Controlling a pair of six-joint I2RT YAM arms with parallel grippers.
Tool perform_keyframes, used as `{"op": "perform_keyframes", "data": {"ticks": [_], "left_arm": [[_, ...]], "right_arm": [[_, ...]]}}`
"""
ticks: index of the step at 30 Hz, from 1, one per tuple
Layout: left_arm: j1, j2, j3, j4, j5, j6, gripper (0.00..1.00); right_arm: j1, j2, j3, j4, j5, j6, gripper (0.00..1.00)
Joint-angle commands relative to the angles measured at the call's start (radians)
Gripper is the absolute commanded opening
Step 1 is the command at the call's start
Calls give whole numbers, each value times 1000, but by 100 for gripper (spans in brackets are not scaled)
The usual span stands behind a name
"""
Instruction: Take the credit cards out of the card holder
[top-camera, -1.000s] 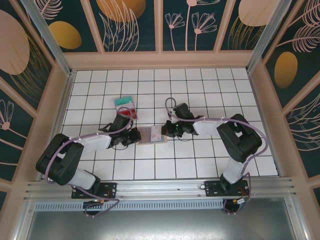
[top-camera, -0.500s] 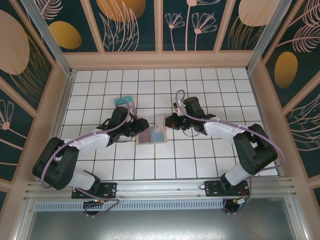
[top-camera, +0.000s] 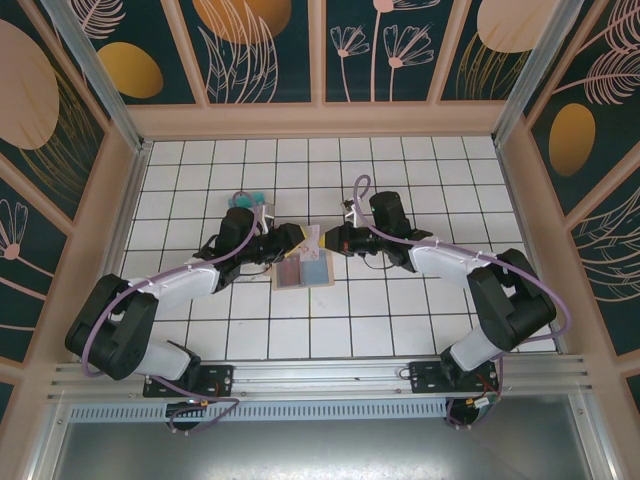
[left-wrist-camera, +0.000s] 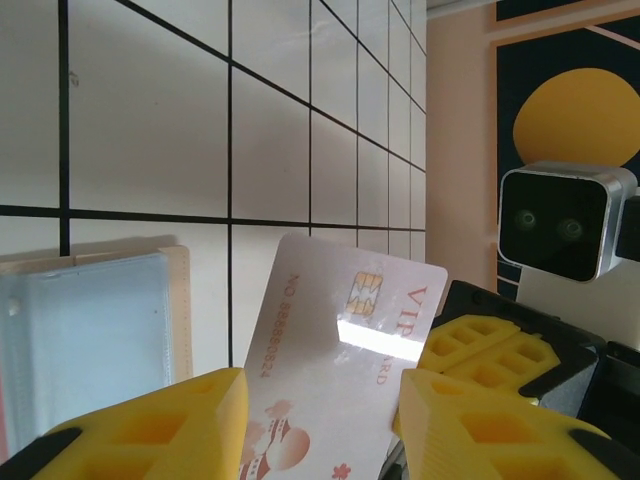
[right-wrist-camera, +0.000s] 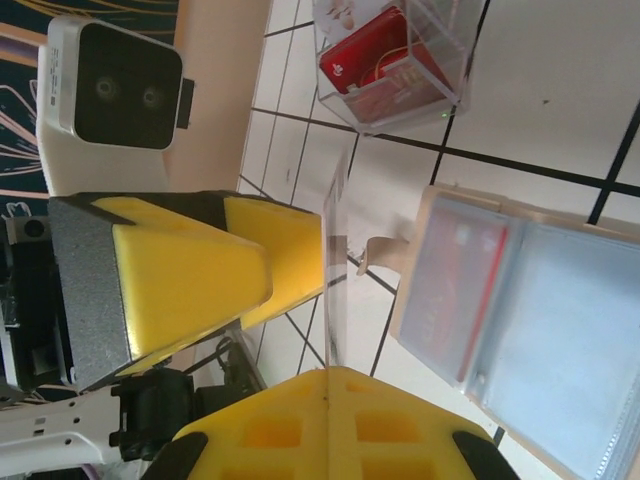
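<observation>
White tiled table (top-camera: 400, 320) bears the open card holder (top-camera: 303, 272), above which the right gripper (top-camera: 327, 240) pinches a light, stiff, slick credit card (left-wrist-camera: 330, 340) by its faces, the surest hold; left gripper's (top-camera: 293, 236) grip unclear.

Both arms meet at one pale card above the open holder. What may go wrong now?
The right fingers pinch only an edge of the pale card, so it may twist out and fall. The left fingers are close; they may collide. A red card in the card holder could be overlooked.

Open card holder (top-camera: 303, 272), white card (left-wrist-camera: 335, 350) aloft
</observation>
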Motion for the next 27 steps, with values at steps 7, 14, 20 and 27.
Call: {"op": "perform_keyframes", "data": {"ticks": [7,14,20,27], "left_arm": [[13,-7,-3,-25,-15,23,45],[26,-26,1,-56,-23,41,45],[26,-26,-22,43,37,3,39],[26,-44,-29,72,67,-5,33]], "right_arm": [[-5,2,-10,57,-31,19,0],[-5,-5,-22,70,-39,27,0],[-5,8,-24,93,-50,41,0],[-4,11,-29,99,-44,43,0]]}}
